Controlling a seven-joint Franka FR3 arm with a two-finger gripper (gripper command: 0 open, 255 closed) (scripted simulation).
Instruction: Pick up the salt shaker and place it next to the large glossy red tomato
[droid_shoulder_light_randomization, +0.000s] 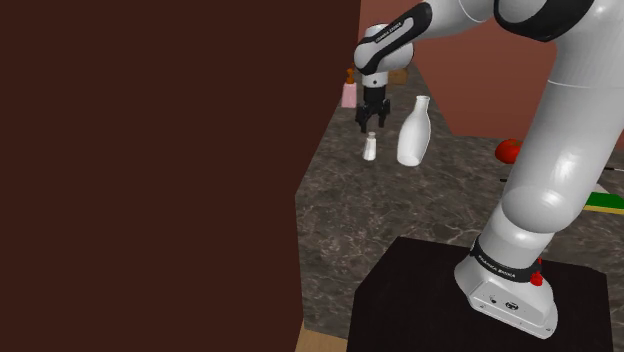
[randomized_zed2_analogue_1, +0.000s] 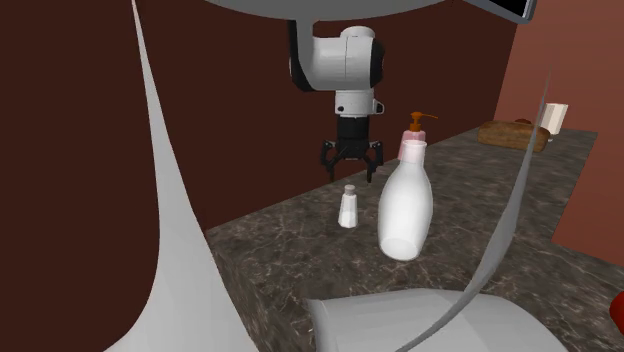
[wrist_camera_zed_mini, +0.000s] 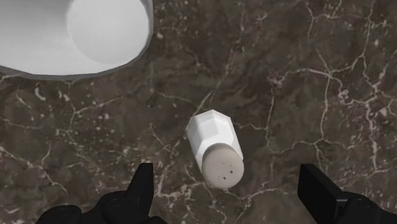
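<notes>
A small white salt shaker (droid_shoulder_light_randomization: 370, 148) with a grey perforated cap stands upright on the dark marble counter (droid_shoulder_light_randomization: 400, 215). My black gripper (droid_shoulder_light_randomization: 371, 122) hangs straight above it, fingers apart and not touching it. From the second exterior view the gripper (randomized_zed2_analogue_1: 352, 172) sits a short gap above the shaker (randomized_zed2_analogue_1: 348, 207). Looking along the hand, the shaker (wrist_camera_zed_mini: 215, 147) lies between and ahead of the two open fingers (wrist_camera_zed_mini: 141, 188). The red tomato (droid_shoulder_light_randomization: 508, 150) rests on the counter at the shoulder view's right, partly behind my arm.
A tall white bottle (droid_shoulder_light_randomization: 413, 132) stands right beside the shaker, also seen as the white bottle (randomized_zed2_analogue_1: 406, 203). A pink soap dispenser (droid_shoulder_light_randomization: 349, 90) is behind it. A dark brown wall (droid_shoulder_light_randomization: 150, 170) borders the counter. A bread loaf (randomized_zed2_analogue_1: 513, 134) lies far back.
</notes>
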